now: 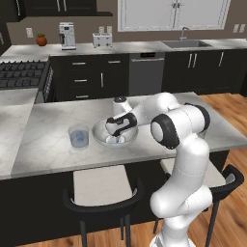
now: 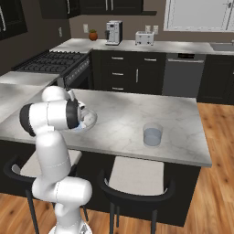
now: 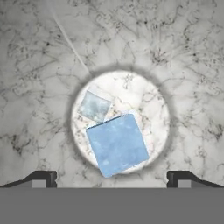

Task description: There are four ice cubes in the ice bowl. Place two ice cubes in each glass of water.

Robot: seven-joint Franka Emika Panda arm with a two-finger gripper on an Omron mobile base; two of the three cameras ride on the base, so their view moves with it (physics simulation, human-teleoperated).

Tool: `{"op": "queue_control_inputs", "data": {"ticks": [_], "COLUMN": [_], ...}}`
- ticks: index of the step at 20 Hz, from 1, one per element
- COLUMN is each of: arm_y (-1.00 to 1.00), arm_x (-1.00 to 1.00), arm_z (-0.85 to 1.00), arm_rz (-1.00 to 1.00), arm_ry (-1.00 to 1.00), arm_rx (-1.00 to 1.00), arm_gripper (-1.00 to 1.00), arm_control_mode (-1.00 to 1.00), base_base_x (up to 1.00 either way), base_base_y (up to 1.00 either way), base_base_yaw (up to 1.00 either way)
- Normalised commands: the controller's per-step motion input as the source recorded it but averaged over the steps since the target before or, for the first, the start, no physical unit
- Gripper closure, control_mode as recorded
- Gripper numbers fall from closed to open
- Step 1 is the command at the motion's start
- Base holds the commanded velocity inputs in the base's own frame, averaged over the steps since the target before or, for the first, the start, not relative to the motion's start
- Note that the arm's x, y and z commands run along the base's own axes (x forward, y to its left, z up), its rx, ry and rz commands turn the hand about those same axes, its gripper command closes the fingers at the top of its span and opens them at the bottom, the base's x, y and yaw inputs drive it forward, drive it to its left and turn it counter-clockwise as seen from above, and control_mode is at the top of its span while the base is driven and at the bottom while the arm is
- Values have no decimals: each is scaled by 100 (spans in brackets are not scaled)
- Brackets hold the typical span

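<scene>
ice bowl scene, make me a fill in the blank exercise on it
1. In the hand view, ____ ice cubes show in the ice bowl.
2. The pincer hangs over the bowl with its jaws ____.
3. The bowl and both glasses stand on a ____ counter.
4. Under the counter's near edge stand two ____.

Missing words: two; open; marble; stools

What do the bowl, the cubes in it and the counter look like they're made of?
Bowl: smooth and shiny, probably clear glass or polished metal, with a paler flat bottom. Cubes: pale blue and translucent, read as ice; a smaller-looking one lies beside the big one. Counter: light grey marble look, faint veins, smooth finish.
</scene>
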Motion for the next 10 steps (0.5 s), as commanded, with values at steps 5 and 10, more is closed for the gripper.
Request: {"op": "queue_control_inputs", "data": {"ticks": [5,10], "arm_y": [6,0], "arm_x": [11,3], "arm_z": [-15,-23], "arm_rz": [0,0], "arm_ry": [0,0], "arm_rx": [0,0], "arm_gripper": [-100,-100], "arm_control_mode": [-100,-100], "base_base_x": [0,0], "base_base_y": [0,0], "base_base_yaw": [0,0]}}
